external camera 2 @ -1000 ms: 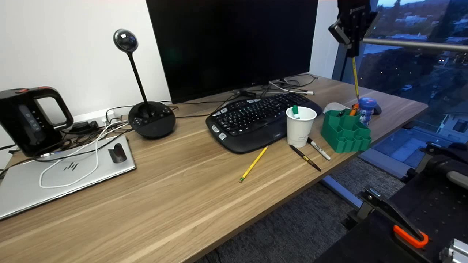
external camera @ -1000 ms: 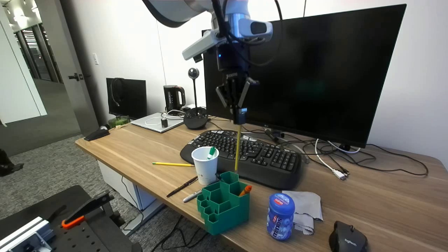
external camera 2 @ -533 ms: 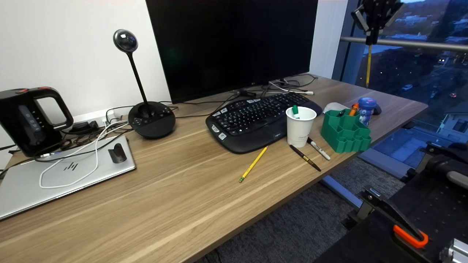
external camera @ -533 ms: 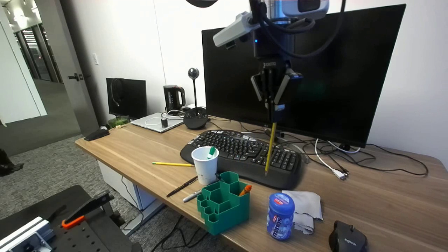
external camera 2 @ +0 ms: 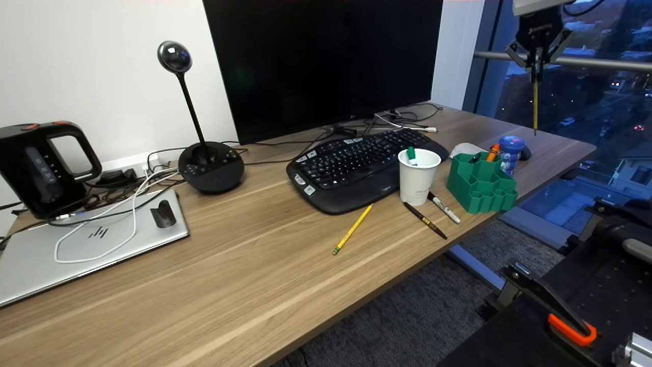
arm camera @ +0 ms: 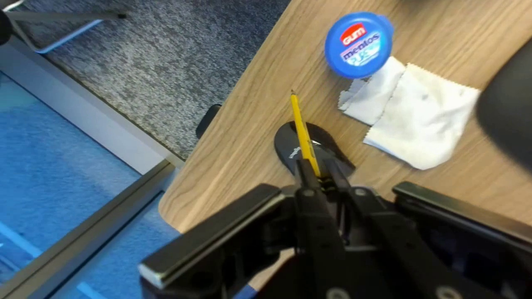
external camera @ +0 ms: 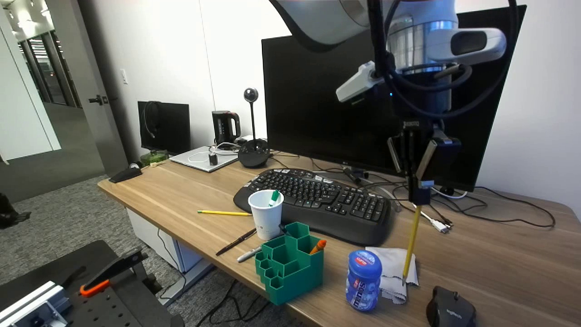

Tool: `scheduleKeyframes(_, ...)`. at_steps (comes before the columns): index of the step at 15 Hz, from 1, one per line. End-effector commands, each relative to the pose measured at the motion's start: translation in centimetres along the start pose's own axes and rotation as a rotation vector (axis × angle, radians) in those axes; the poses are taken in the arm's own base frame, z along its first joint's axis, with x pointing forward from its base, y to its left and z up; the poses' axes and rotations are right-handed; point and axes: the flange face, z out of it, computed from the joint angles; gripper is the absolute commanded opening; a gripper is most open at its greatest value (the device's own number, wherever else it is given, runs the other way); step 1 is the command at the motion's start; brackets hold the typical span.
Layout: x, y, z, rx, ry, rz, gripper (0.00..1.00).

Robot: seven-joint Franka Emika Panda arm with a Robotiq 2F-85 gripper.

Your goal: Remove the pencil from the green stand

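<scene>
Top of pencil [external camera: 411, 240] hidden inside the claw [external camera: 419, 198]

your wood-grain desk [external camera 2: 244, 285] carries the green stand [external camera: 295, 279] near its edge, with a gum tub [external camera: 364, 281] near the stand, then a cloth [arm camera: 415, 112] and a mouse [external camera: 451, 311]. you have a marker [external camera 2: 444, 208] and a dark pen [external camera 2: 424, 220] lying next to an upright paper cup [external camera 2: 417, 183], and a loose yellow pencil [external camera 2: 353, 229] close to the keyboard [external camera: 317, 200]. towards the opposite end sit a laptop [external camera 2: 97, 234] and a webcam [external camera: 254, 153].

The green stand [external camera: 299, 284] looks like matt plastic, on a desk [external camera: 508, 263] with smooth wood grain. Near the stand is a smooth paper cup [external camera: 265, 222]; on the stand's opposite side, a glossy plastic tub [external camera: 363, 284] and matt cloth [external camera: 391, 260].
</scene>
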Motion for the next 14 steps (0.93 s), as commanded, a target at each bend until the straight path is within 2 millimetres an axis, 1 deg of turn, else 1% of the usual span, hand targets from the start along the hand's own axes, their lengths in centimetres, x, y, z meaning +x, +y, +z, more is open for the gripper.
scheduleKeyframes(1,1.7,-2.6,2.3,-0.184,-0.006,0.079,0.02)
scheduleKeyframes(3,1.4,-4.2,3.7,-0.283,-0.031,0.097,0.02)
scheduleKeyframes(5,1.0,-6.0,5.2,-0.331,-0.067,0.091,0.02)
scheduleKeyframes(7,0.8,-7.8,6.8,-0.344,-0.087,0.075,0.02)
scheduleKeyframes(10,1.3,-10.0,8.3,-0.324,-0.061,0.062,0.02)
scheduleKeyframes(14,2.1,-11.1,10.0,-0.333,-0.041,0.058,0.02)
